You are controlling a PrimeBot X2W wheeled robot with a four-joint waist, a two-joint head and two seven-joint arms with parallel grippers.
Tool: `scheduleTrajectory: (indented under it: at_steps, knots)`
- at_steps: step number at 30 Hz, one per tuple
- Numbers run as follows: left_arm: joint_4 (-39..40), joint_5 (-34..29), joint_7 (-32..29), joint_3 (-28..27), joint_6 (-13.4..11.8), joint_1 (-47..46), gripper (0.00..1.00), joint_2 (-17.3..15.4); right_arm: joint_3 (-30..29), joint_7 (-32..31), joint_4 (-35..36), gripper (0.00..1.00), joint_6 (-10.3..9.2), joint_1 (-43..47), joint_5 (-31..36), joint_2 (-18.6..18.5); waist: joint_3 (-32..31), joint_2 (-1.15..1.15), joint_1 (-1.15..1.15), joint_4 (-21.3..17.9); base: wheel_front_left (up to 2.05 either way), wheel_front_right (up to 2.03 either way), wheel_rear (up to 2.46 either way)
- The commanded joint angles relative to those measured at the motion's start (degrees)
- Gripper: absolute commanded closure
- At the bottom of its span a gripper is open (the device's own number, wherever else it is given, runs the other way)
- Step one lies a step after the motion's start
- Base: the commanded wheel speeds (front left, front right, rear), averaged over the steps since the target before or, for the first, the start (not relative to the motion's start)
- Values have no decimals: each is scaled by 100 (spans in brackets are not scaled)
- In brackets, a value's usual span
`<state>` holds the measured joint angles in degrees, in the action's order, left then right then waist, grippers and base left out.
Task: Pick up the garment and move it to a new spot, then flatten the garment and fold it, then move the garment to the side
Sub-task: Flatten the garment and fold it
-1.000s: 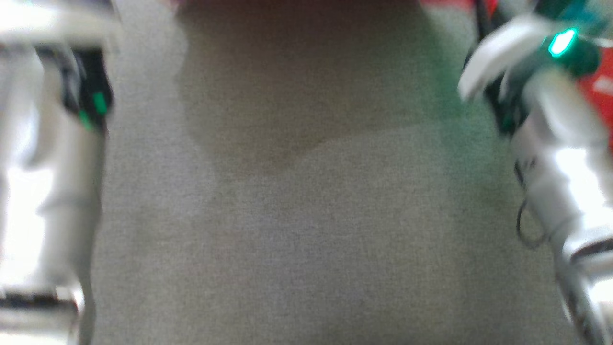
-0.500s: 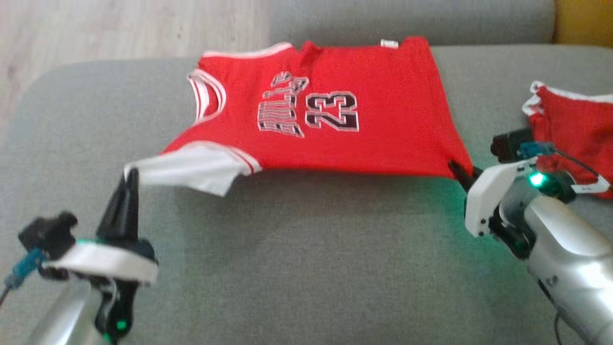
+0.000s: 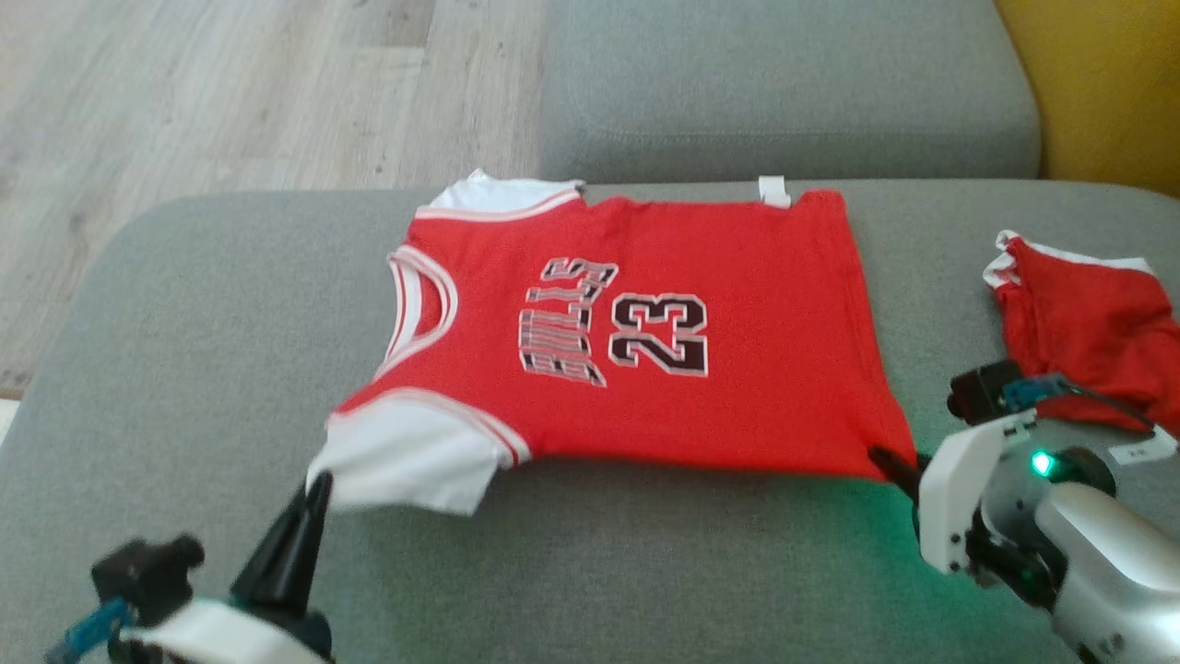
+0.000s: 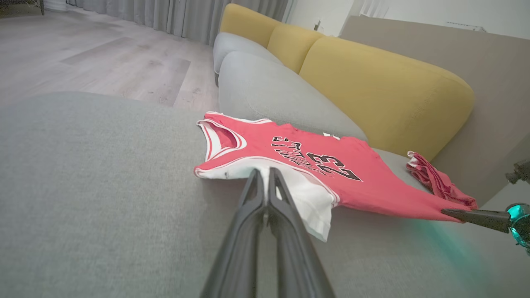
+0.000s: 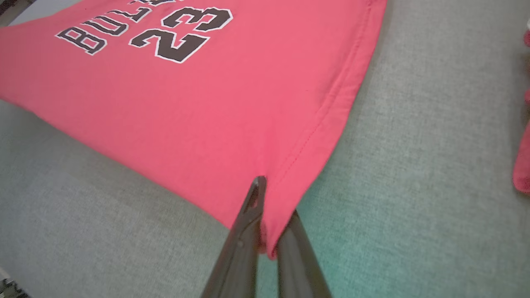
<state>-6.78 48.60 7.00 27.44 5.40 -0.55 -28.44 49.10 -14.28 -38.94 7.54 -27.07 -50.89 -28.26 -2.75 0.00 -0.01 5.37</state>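
The garment [image 3: 645, 341] is a red jersey with white sleeves and a black "23", spread over the grey sofa seat [image 3: 203, 304] with its near edge lifted off the cushion. My left gripper [image 3: 318, 484] is shut on the near white sleeve [image 4: 306, 194]; in the left wrist view that gripper [image 4: 265, 171] pinches the sleeve's edge. My right gripper [image 3: 890, 458] is shut on the near hem corner of the jersey [image 5: 232, 103]; in the right wrist view this gripper [image 5: 261, 182] has red cloth clamped between its fingers.
A second red garment [image 3: 1088, 323] lies crumpled at the seat's right. A grey back cushion [image 3: 784, 83] and yellow cushions [image 4: 385, 87] stand behind. Wooden floor [image 3: 184, 92] lies beyond the seat's far left edge.
The head camera has swung up from bare cushion to the jersey. Both grippers keep their hold, and the jersey now lies nearer and lower in the picture.
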Motion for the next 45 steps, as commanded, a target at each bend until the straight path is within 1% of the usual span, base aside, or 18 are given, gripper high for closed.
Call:
scheduleTrajectory:
  at_steps: [1, 6, 9, 11, 14, 17, 18, 22, 26, 30, 37, 40, 45]
  knots:
    - [301, 50, -22, -254, -58, -113, 100, -261, 5, -59, 195, 100, -5, 7, -97, -231, -71, 0, 1, -14, 0, 0, 0]
    - [962, 151, -220, -289, -283, 393, 100, -503, -45, -405, 642, 100, -5, 339, -397, -486, -123, 0, 1, -46, 0, 0, 0]
    - [1191, 141, -256, -353, -407, 470, 100, -593, -179, -485, 837, 100, -5, 400, -432, -572, -81, 0, 1, -72, 0, 0, 0]
    - [1235, 7, -302, -317, -436, 394, 100, -666, -263, -525, 887, 100, -5, 367, -366, -579, -34, 0, 1, -91, 0, 0, 0]
    - [1162, -100, -409, -256, -430, 175, 100, -693, -394, -611, 897, 100, -5, 265, -256, -507, 57, 0, 1, -125, 0, 0, 0]
    - [951, -261, -534, -170, -347, -162, 100, -744, -544, -749, 848, 100, -5, 113, -169, -368, 182, 0, 1, -175, 0, 0, 0]
    - [766, -336, -627, -121, -270, -430, 100, -765, -652, -855, 776, 100, -5, -19, -111, -265, 301, 0, 1, -216, 0, 0, 0]
    - [465, -581, -742, -5, -140, -907, 100, -850, -775, -1003, 630, 100, -5, -279, 26, -113, 509, 0, 1, -289, 0, 0, 0]
    - [38, -745, -852, 143, 25, -1579, 100, -837, -920, -1152, 381, 100, -5, -623, 154, 141, 763, 0, 1, -356, 0, 0, 0]
    - [-456, -862, -932, 315, 134, -2275, 100, -802, -991, -1224, 140, 100, -5, -923, 275, 361, 964, 0, 1, -384, 0, 0, 0]
    - [-1362, -943, -937, 704, 202, -3371, 100, -728, -1008, -1285, -219, 100, -5, -1345, 396, 626, 1225, 0, 1, -421, 0, 0, 0]
    - [-1632, -985, -887, 1025, 206, -3753, 100, -726, -969, -1312, -329, 100, -5, -1515, 434, 691, 1329, 0, 1, -449, 0, 0, 0]
    - [-1999, -854, -772, 1540, 207, -4292, 100, -704, -888, -1337, -451, 100, -5, -1802, 469, 758, 1524, 0, 1, -480, 0, 0, 0]
